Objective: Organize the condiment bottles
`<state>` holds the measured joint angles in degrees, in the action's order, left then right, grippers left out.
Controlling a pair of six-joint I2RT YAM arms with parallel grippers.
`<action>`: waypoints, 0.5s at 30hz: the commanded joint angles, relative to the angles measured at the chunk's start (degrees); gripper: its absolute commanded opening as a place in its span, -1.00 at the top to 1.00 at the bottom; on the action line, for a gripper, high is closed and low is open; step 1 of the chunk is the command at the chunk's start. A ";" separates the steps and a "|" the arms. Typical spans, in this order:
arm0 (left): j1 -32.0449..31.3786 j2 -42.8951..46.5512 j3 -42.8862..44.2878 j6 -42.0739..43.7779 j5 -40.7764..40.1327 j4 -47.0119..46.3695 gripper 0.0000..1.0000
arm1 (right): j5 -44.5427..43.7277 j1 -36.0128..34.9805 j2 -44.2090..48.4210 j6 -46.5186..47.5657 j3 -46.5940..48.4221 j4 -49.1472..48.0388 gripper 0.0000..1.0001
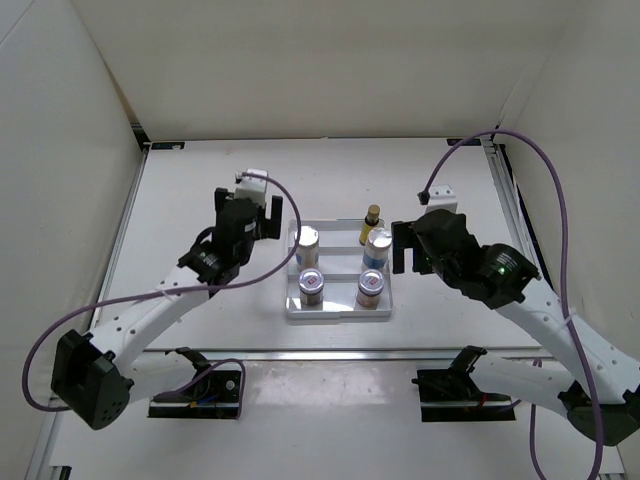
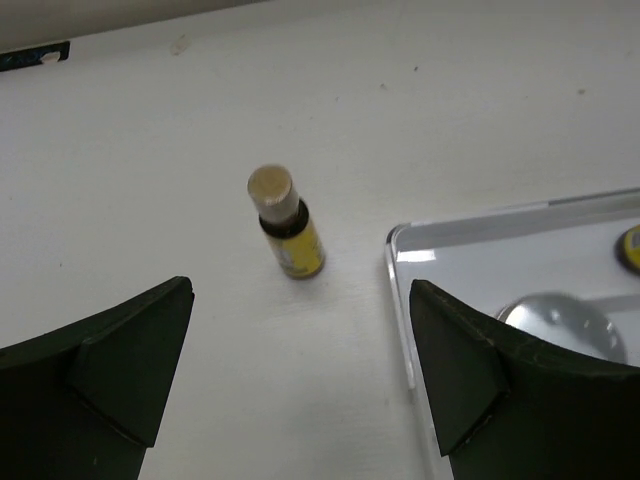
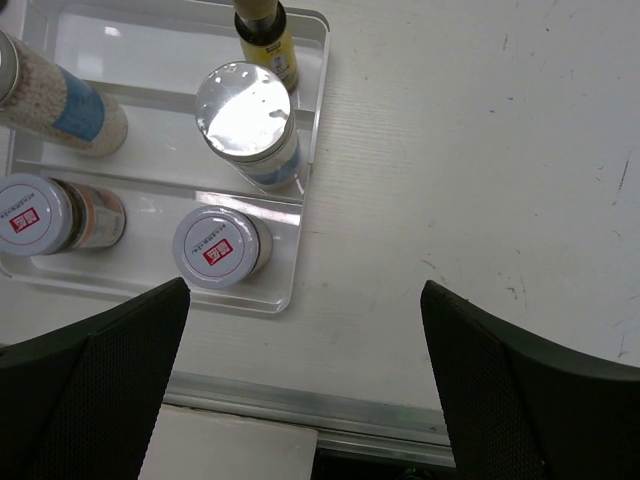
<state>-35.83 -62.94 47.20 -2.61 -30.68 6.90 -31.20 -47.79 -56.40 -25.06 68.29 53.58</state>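
Slim yellow bottle [image 2: 288, 230] — glossy, cylindrical.

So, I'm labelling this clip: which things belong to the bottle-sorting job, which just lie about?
Job: loose yellow bottle; yellow bottle in tray; left white cylinder; right white cylinder; left short jar; right short jar.
Lying about: white tray; purple cables.

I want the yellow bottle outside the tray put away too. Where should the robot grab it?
Grip the yellow bottle round its straight body, with the open left tool coming down from above. It stands upright, apart from the tray, so both sides are free.
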 commanded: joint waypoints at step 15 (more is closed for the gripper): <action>12.10 -27.67 24.78 -9.86 11.08 8.13 -1.00 | 4.66 -0.20 5.51 1.59 -1.50 -0.06 -1.00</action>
<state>-25.06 -90.67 68.75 -10.44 -20.93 13.04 -26.89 -47.79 -52.29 -24.93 66.04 53.69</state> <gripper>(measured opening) 0.998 0.998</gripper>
